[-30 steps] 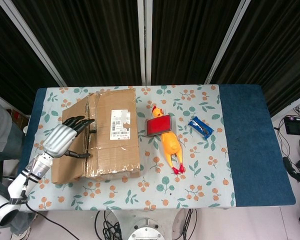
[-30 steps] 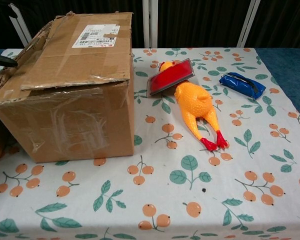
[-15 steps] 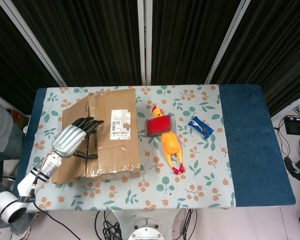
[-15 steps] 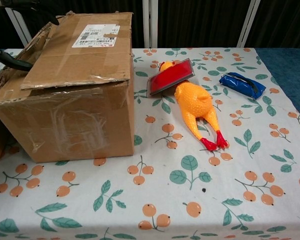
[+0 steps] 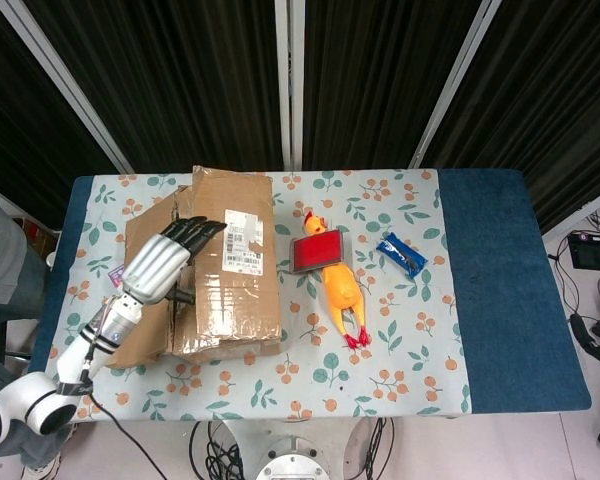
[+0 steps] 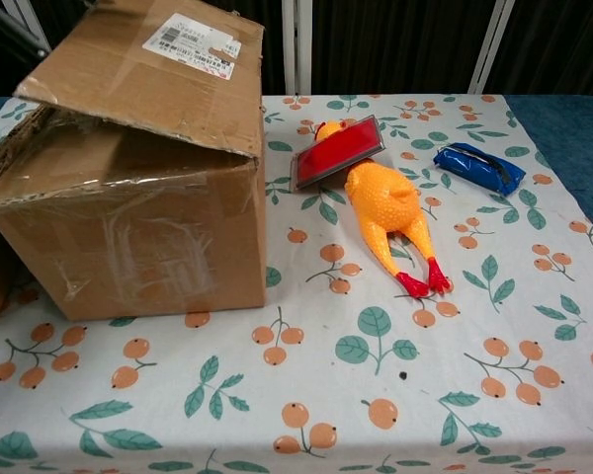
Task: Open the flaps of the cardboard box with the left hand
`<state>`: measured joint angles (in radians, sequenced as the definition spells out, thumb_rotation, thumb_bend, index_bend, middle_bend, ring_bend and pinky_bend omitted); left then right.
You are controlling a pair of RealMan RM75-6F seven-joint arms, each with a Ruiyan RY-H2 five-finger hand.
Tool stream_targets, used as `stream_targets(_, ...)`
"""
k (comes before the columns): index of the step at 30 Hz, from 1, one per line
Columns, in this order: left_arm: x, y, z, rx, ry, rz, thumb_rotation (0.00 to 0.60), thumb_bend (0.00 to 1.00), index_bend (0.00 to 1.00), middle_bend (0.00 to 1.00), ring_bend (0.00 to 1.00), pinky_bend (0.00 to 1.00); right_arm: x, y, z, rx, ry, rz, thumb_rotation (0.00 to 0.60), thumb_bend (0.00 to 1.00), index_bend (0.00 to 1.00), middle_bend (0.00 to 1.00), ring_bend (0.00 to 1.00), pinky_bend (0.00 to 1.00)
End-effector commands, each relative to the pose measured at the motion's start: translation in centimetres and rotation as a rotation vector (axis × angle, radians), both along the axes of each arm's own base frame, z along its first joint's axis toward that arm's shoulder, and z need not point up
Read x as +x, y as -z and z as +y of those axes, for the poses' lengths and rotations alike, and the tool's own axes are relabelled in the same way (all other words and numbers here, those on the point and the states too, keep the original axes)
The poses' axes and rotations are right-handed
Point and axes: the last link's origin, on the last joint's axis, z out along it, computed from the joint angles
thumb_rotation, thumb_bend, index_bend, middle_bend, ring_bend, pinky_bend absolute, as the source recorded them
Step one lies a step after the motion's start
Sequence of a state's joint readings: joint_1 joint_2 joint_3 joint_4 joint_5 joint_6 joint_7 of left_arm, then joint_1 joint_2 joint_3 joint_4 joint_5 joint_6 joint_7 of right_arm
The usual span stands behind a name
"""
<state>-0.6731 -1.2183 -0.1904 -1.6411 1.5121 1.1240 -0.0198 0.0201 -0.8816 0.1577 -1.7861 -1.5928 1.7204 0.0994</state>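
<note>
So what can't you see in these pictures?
- Inside the cardboard box: hidden in both views by the raised flap.
- Left hand: head view shows only its back, so the fingertips' hold is unclear; chest view hardly shows it.
- Right hand: not in the chest view.
- Label print: too small.

Your left hand point(image 5: 165, 262) sits over the box point(image 5: 205, 270), at the edge of its lifted flap point(image 6: 148, 74). Just right of the box, the chicken point(image 5: 337, 283), red block point(image 5: 315, 251) and blue packet point(image 5: 401, 254) crowd the worktop point(image 5: 500, 300); its blue right end lies open.
</note>
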Motion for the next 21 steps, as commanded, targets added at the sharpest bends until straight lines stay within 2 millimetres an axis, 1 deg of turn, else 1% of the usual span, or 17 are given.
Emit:
stream_targets(1,2.0,-0.1,0.7,0.049,0.033,-0.052,0.442,0.06,0.06,0.08,0.09,0.19,-0.1,-0.2,0.1,-0.005,-0.001,-0.003,0.6,0.21,0.0,0.0,0.0,0.0)
stream_targets(7,4.6,0.6,1.3,0.131,0.096,-0.112,0.475,0.06,0.05,0.03,0.07,0.19,-0.7,-0.4,0.2,-0.009,0.002,-0.017,0.6,0.21,0.0,0.0,0.0,0.0)
stream_targets(12,5.9,1.7,1.2,0.144,0.126,-0.134,0.472,0.06,0.05,0.02,0.06,0.19,-1.3,-0.8,0.3,-0.016,0.006,-0.027,0.6,0.21,0.0,0.0,0.0,0.0)
stream_targets(15,7.2,2.5,1.1,0.153,0.149,-0.169,0.471,0.06,0.05,0.01,0.05,0.19,-1.6,-1.1,0.4,-0.023,0.008,-0.03,0.6,0.21,0.0,0.0,0.0,0.0)
stream_targets(21,11.0,3.7,1.5,0.17,0.218,-0.241,0.475,0.06,0.05,0.0,0.05,0.18,-2.1,-1.3,0.5,-0.028,0.011,-0.04,0.6,0.21,0.0,0.0,0.0,0.0)
